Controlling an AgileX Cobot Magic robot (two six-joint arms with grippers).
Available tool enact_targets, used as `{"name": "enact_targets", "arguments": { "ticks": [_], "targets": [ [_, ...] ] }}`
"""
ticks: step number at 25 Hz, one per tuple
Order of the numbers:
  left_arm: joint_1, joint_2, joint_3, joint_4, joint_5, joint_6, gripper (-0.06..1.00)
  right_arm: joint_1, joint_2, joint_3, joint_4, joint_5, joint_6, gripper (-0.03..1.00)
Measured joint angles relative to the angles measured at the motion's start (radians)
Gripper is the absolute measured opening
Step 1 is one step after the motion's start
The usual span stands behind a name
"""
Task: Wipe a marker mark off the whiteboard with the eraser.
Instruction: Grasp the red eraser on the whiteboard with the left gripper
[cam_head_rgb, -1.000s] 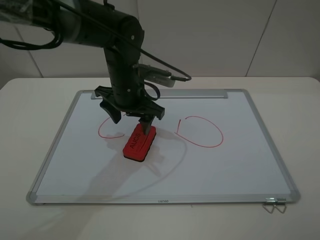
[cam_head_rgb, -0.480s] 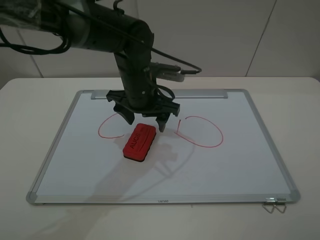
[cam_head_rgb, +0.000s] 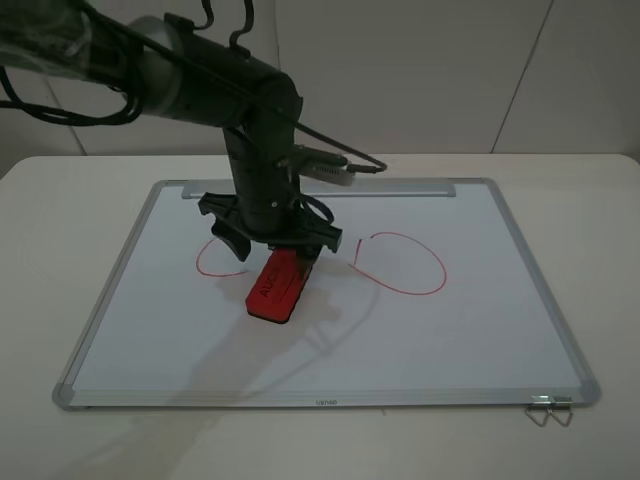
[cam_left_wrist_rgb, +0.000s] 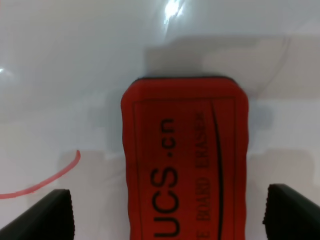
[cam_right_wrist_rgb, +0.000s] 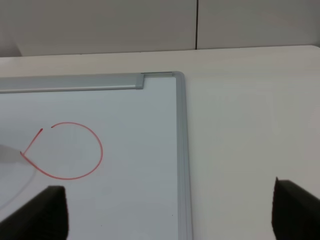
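The red eraser (cam_head_rgb: 275, 288) lies flat on the whiteboard (cam_head_rgb: 480, 330), lettering up, just right of the red C-shaped marker mark (cam_head_rgb: 204, 262). My left gripper (cam_head_rgb: 272, 250) hangs low over the eraser's far end, open, with one finger on each side of it. In the left wrist view the eraser (cam_left_wrist_rgb: 185, 160) sits between the wide-apart fingertips (cam_left_wrist_rgb: 50, 215), and a short end of the mark (cam_left_wrist_rgb: 47, 182) shows beside it. My right gripper (cam_right_wrist_rgb: 165, 215) is open over bare board and holds nothing; the exterior view does not show it.
An open red D-like loop (cam_head_rgb: 405, 265) with a small tail is drawn right of the eraser; the right wrist view shows this loop (cam_right_wrist_rgb: 67, 150) too. The board's tray strip (cam_head_rgb: 400, 188) runs along the far edge. A binder clip (cam_head_rgb: 548, 410) lies at the near right corner.
The left gripper swung away from the eraser, then came back left and lower, so its open fingers now straddle the eraser's far end. The eraser has barely shifted.
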Motion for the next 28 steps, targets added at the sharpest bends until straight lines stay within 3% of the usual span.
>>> {"name": "enact_targets", "arguments": {
  "ticks": [8, 28],
  "targets": [
    [0.0, 0.0, 0.031, -0.029, -0.1, 0.0, 0.76, 0.0, 0.0, 0.0, 0.0, 0.0, 0.0, 0.72],
    [-0.005, 0.056, 0.032, -0.034, -0.11, 0.0, 0.74, 0.0, 0.0, 0.0, 0.0, 0.0, 0.0, 0.72]
  ]
}}
